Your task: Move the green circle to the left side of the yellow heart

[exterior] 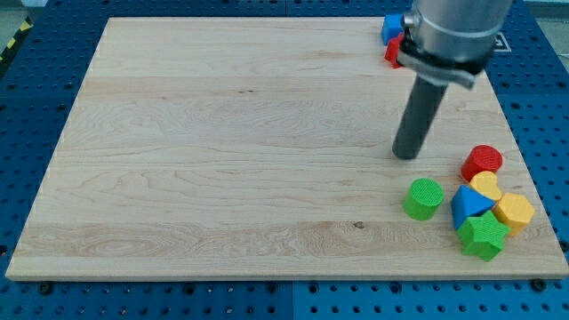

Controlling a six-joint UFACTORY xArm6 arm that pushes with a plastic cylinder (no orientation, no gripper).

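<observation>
One dark rod ends in my tip (407,156), which grips nothing and rests on the board near its right edge. Just below it, apart, stands the green circle (424,198), a ribbed round block, left of the yellow heart (485,186) in the bottom-right corner cluster.

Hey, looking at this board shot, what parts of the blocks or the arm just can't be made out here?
- Blue block and red block at the view's top right: the arm's grey housing covers part of each, so their shapes are unclear.
- Yellow heart: the blue block overlaps it; only part shows.
- Arm: cut off by the view's top edge.
- My tip, above the green circle: contact with the board cannot be judged.
</observation>
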